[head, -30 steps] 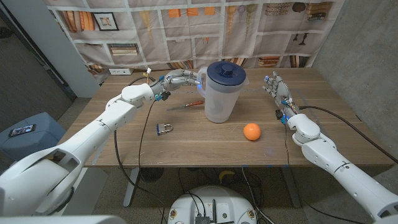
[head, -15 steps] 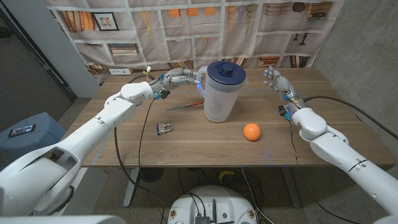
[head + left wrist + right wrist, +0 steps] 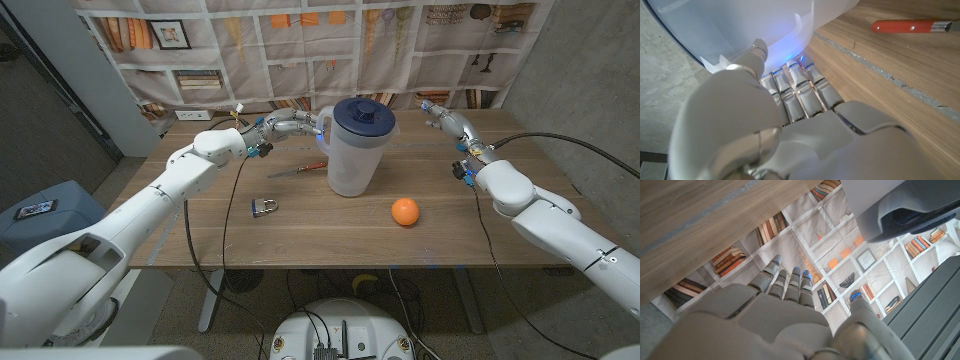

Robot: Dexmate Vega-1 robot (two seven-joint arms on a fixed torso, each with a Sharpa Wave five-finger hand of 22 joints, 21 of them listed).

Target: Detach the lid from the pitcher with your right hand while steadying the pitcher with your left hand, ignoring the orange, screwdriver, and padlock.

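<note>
Your steadying half looks about done: your left hand is against the far-left side of the pitcher, and the left wrist view shows its fingers reaching under or around the translucent handle with the thumb up against the wall. I judge that a hold on the handle, though how firmly it is clamped you cannot tell from here.

The lid is not off. It sits seated on the pitcher's rim, dark blue, with its knob on top untouched. The pitcher itself stands upright near the middle of the surface, toward the far edge.

Your right hand is well apart from the lid, raised near the far right part of the surface, fingers spread loosely and grasping nothing. So what is left is all of the right hand's share: bring it across over the lid, grip it, and pull it free while the left keeps the pitcher from tipping or sliding.

The count: one pitcher, one lid, one orange toward the near edge right of the pitcher, one screwdriver with a red handle just left of the pitcher's base, and one padlock nearer the front left. All three distractors lie apart from both hands.
</note>
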